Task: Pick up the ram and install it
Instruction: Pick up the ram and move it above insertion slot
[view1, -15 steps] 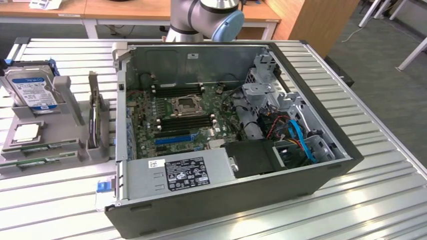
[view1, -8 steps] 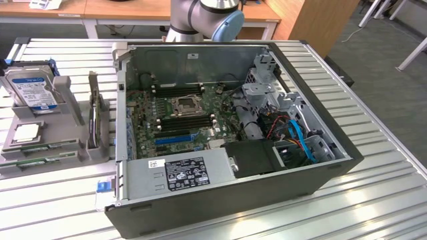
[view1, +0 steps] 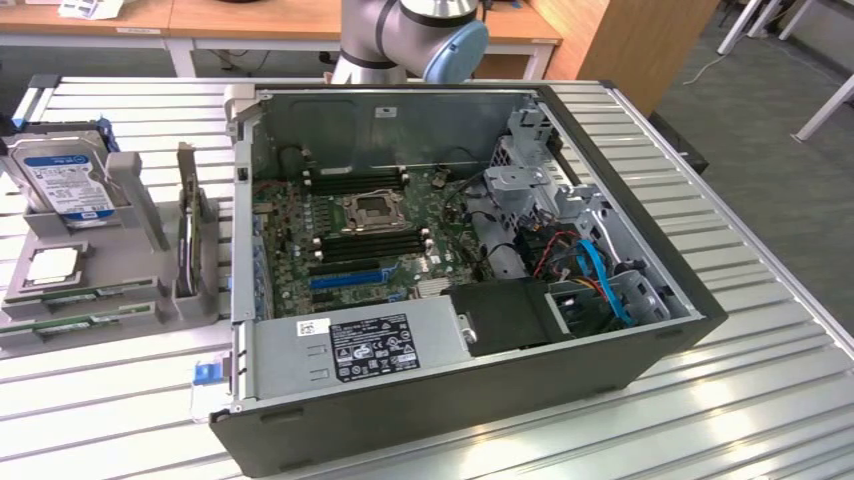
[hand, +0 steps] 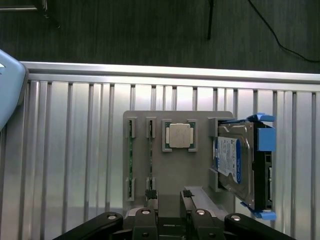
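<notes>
A robotics lab or workshop: a robot arm (view1: 400, 25) stands at a slatted metal table (view1: 747, 420) carrying an open computer case (view1: 534, 400) and, just ahead of the fingers (hand: 150, 202), a grey parts fixture (hand: 175, 172), with wooden desks (view1: 254, 18) and grey carpet (view1: 774, 120) beyond

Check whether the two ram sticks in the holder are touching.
Apart. The wrist view shows a strip of gray holder between one ram stick and the other ram stick.

Ram (hand: 151, 160) & 2nd ram stick (hand: 130, 160): thin green boards, on edge, parallel, in adjacent slots of gray holder (hand: 175, 172).
</notes>
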